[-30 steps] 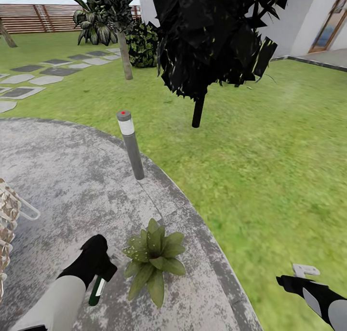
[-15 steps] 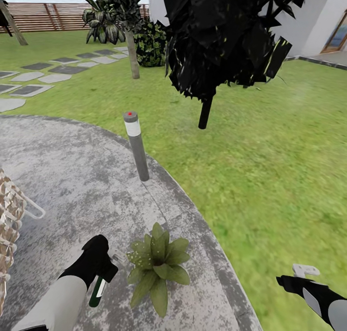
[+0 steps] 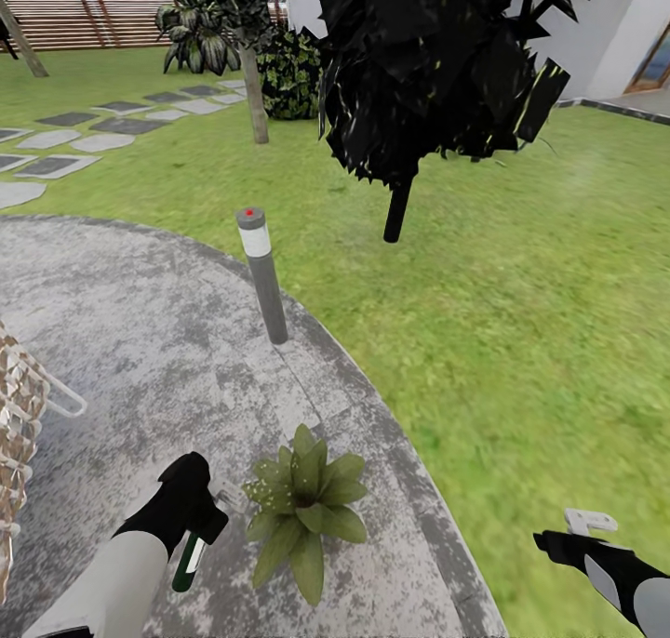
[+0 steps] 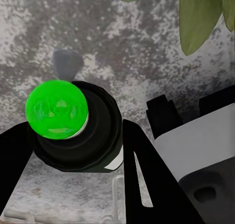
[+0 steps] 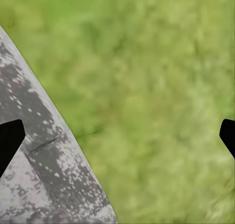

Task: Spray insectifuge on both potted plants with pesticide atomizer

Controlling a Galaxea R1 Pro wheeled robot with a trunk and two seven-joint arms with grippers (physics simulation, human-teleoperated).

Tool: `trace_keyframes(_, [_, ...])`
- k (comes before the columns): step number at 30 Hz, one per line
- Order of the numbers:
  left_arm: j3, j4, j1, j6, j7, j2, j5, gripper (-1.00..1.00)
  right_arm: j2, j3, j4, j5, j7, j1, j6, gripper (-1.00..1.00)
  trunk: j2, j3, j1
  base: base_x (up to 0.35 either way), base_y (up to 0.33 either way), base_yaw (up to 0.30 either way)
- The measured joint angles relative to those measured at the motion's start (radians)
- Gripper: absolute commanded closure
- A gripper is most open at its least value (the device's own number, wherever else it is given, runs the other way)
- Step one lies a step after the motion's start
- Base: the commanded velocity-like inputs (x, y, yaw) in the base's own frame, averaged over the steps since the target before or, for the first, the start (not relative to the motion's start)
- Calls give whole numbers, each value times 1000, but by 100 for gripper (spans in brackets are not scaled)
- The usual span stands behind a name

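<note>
My head view has shifted slightly; arms unchanged. Left gripper (image 3: 197,525) pinches the pesticide atomizer (image 3: 189,562) beside the potted plant (image 3: 302,503). Right gripper (image 3: 584,526) spread over lawn (image 3: 521,340).

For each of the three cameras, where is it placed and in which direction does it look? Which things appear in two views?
Head view: on the head, facing forward and down over patio, lawn, plant; both arms show, left gripper holding the atomizer.
Left wrist view: on the left arm, looking along the fingers down at the atomizer and paving.
Right wrist view: on the right arm, looking down at the lawn and patio edge; black fingertips spread wide.
Shared: atomizer, plant leaves, patio.
</note>
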Motion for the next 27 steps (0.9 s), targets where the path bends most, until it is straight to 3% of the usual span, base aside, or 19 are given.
trace_keyframes(15, [0,0,0,-1,0,0,-4,100,0,1,0,0,0,0,0,-100,0,-24,0,10,-53,0])
trace_keyframes(23, [1,17,0,0,0,1,-67,100,0,1,0,0,0,0,0,-100,0,-35,0,53,-136,0])
trace_keyframes(27, [1,66,0,0,-1,4,-79,100,0,1,0,0,0,0,0,-100,0,-36,0,2,-4,0])
